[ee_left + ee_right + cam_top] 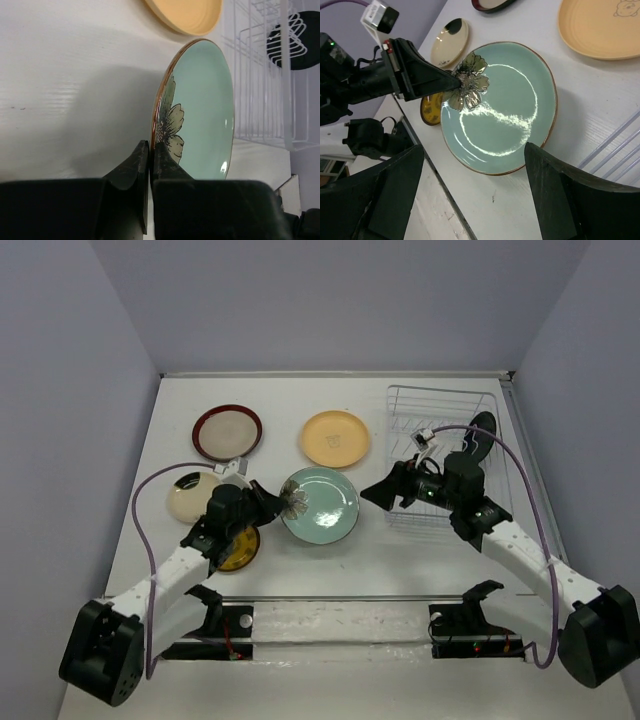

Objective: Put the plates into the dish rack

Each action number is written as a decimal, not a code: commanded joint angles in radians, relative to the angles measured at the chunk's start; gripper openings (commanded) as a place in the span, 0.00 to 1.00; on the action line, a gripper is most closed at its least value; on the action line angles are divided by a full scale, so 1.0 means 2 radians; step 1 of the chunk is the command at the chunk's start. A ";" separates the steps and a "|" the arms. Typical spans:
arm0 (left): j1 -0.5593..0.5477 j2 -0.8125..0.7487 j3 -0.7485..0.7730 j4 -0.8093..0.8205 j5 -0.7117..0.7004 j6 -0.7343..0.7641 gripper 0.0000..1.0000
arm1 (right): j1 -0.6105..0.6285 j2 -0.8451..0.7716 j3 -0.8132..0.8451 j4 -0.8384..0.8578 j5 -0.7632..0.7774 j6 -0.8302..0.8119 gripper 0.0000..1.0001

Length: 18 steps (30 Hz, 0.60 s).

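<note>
Nearest the left wrist camera, the left hand (150, 165) has its two dark fingers pressed together on the rim of the teal plate (205, 110), pinching it right at the dark flower. The top view places that grip at the plate's 9 o'clock. The right wrist view shows the whole face of the plate and the pinch on the flower from the far side. The rim has left the counter (400, 570).

The plate is held up above mid-counter. The right hand (472, 150) hangs over its 3 o'clock edge with fingers spread wide, holding nothing.

Around it in the top view:
- The peach plate (335, 438) is at 12 o'clock.
- The red-rimmed beige plate (227, 432) is at 10 o'clock.
- The small cream plate with a black patch (192, 495) is at 9 o'clock.
- The amber plate (240, 548), at 8 o'clock, is half hidden under the left arm and shows more clearly from the right wrist.
- The dish rack (440, 410) stands at 2 o'clock, with a dark plate with pale lines (480, 435) at its right edge. From the left wrist that plate is seen through the wires.
</note>
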 commanded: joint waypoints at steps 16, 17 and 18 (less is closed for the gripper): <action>0.002 -0.146 0.070 -0.014 0.111 0.003 0.06 | 0.041 0.115 0.084 -0.070 0.023 -0.041 0.92; 0.002 -0.146 0.073 -0.015 0.120 0.005 0.06 | 0.046 0.120 0.083 -0.072 0.028 -0.043 0.91; 0.002 -0.146 0.081 -0.015 0.124 0.011 0.06 | 0.046 0.123 0.082 -0.072 0.027 -0.042 0.91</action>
